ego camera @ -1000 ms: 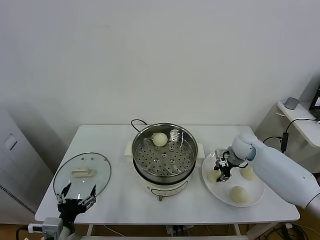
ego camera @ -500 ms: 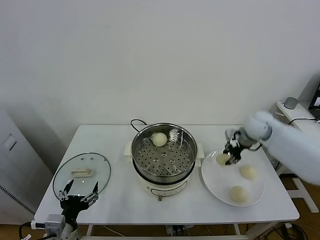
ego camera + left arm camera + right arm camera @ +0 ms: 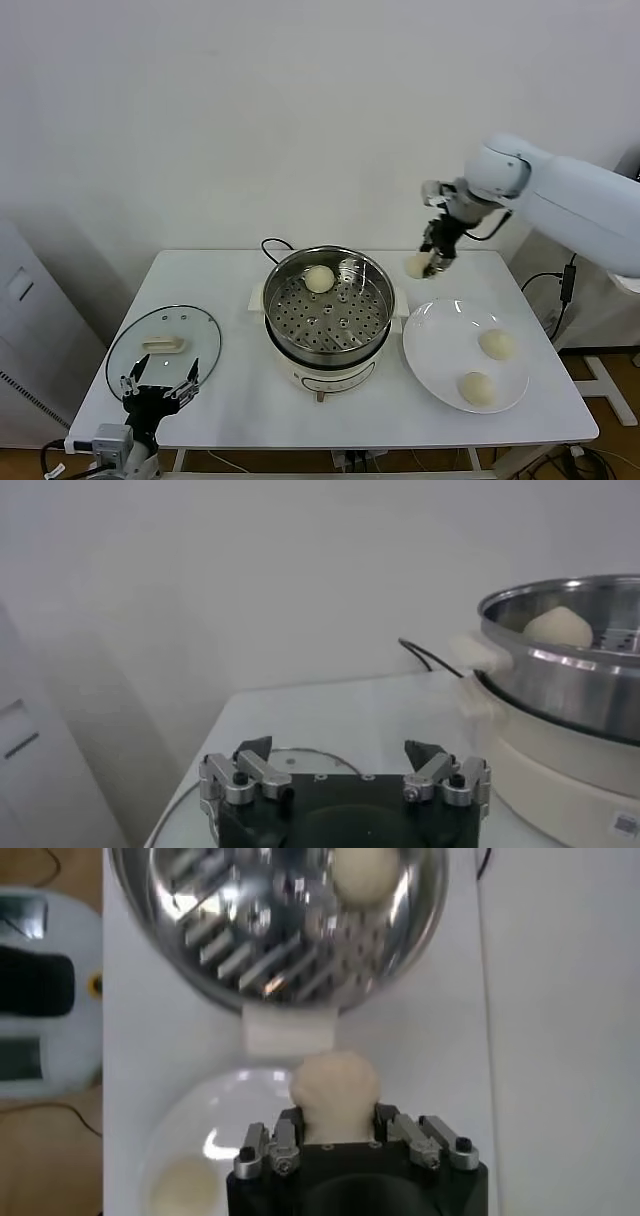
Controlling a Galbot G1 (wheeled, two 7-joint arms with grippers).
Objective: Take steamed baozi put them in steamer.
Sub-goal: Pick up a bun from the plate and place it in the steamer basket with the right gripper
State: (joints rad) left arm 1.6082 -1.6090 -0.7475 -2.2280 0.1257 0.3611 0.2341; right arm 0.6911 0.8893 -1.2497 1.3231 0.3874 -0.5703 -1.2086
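Smooth cream-white domed baozi [image 3: 416, 265] pinched in the right gripper [image 3: 430, 262], raised above the table between steamer [image 3: 327, 303] and white round plate [image 3: 440, 350] — clear of both. Another bun [image 3: 319, 278] on the shiny perforated steel floor; two buns [image 3: 497, 343] on the plate. Left gripper [image 3: 156, 385] parked low by the glass lid [image 3: 164, 345], fingers spread — holding nothing.
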